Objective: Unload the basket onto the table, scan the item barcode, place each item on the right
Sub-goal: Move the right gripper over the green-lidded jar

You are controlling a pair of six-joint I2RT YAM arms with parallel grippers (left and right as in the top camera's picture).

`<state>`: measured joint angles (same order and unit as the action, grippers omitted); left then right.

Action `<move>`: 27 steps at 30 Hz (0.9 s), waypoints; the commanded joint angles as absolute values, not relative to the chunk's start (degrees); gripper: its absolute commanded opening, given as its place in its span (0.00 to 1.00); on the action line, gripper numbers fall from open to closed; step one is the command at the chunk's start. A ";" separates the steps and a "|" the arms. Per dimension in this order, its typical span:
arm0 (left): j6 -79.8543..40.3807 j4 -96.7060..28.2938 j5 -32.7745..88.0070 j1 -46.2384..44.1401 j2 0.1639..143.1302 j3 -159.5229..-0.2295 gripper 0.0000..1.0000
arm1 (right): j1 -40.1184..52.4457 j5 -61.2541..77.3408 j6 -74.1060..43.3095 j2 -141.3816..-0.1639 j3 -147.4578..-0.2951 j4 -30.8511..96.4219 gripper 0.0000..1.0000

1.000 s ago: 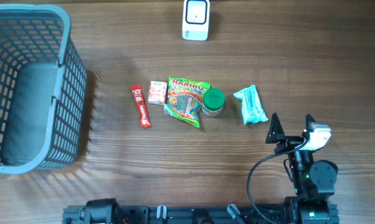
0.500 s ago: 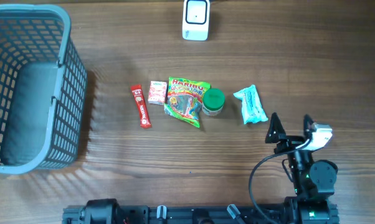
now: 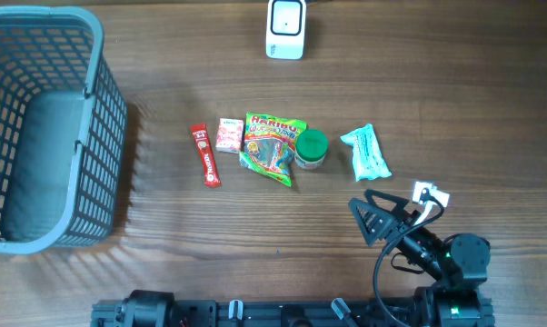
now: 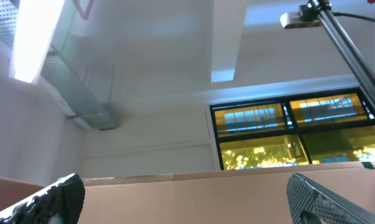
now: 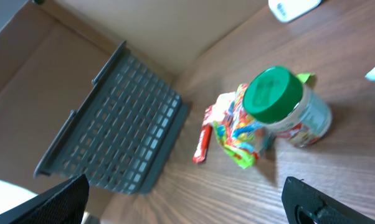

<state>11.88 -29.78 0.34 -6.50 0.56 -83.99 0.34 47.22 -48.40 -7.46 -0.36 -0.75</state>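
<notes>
1. While the grey basket (image 3: pixel 92 91) fills the table's far left, well apart from the goods, both claws are spread wide and empty. The right gripper (image 5: pixel 184 183) is low at the front right, facing the row of items, and the left gripper (image 4: pixel 184 180) is tipped up at the ceiling. Which item is meant I cannot tell.
2. Mid-table lies the gummy bag (image 3: pixel 273 150), flat. It is likely light, soft and crinkly and would sag, so pinch an edge seam, not the middle.
3. At the far edge stands the white scanner (image 3: pixel 285 27), where any barcode must be shown.
4. Right of the row, nearest the right gripper, lies the teal packet (image 3: pixel 366 153). It is probably light, slick film, so take it across its narrow width.
5. Touching the bag's right side, the green-lidded jar (image 3: pixel 311 148) looks rigid and heaviest. Its smooth wall may slip, so grip squarely across lid or body.
6. Left of the bag, the red stick (image 3: pixel 204 155) lies thin and flat, hard to get under. Close across its short side.
7. Between stick and bag, the small pink packet (image 3: pixel 229 134) seems lightest, and a gentle pinch should do.
</notes>
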 commanded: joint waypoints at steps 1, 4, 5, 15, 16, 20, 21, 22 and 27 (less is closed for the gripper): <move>13.21 -28.18 -0.03 -8.54 0.32 -83.68 1.00 | 0.47 48.95 -49.23 -8.73 -5.50 2.31 1.00; 9.10 -27.62 -6.39 -9.93 0.36 -82.85 1.00 | 0.47 35.20 -36.95 -14.04 -20.97 29.63 1.00; 2.33 -29.50 -10.70 -10.24 0.36 -82.37 1.00 | 0.47 29.10 -33.52 -17.50 -26.20 38.02 1.00; 5.52 -22.33 -10.20 -22.26 0.36 -46.09 1.00 | 3.99 15.68 -25.43 -63.70 -62.06 57.14 1.00; 5.52 -21.02 -10.98 -22.79 0.36 -42.92 1.00 | 5.91 13.91 -25.45 -67.11 -66.50 59.66 0.99; -3.25 -17.37 -17.23 -22.98 0.36 -30.39 1.00 | 15.00 16.49 -25.58 -77.23 -80.73 64.86 1.00; -5.21 -14.90 -17.19 -22.98 0.36 -26.39 1.00 | 15.38 16.43 -25.69 -78.17 -80.51 62.30 1.00; -5.93 -13.76 -17.21 -22.98 0.36 -23.88 1.00 | 15.38 16.43 -25.67 -78.67 -80.51 61.25 1.00; -8.45 -13.67 -17.26 -22.98 0.36 -16.23 1.00 | 16.58 10.02 -35.29 -85.65 -82.35 62.19 0.99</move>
